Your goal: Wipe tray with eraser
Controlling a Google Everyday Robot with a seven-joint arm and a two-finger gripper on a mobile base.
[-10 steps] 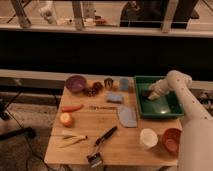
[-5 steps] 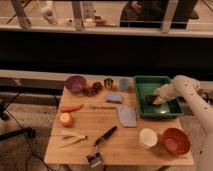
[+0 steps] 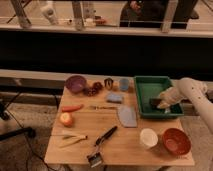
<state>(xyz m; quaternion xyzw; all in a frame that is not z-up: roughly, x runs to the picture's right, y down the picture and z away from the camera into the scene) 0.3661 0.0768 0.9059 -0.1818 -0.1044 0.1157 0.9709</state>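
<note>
Green tray (image 3: 147,90) | gripper (image 3: 161,104) inside | dark eraser (image 3: 154,103) seemingly gripped, part-hidden

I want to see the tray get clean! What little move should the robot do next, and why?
Probably slide the eraser across the tray floor, away from the arm. The tool, shut on the eraser, sits low inside the tray near the side the arm reaches from, and bare green floor lies beyond it, so a stroke that way looks like the natural wipe.

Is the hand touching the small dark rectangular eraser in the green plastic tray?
Touching. Camera view: the hand, over the right side of the tray, is shut on the eraser.
</note>
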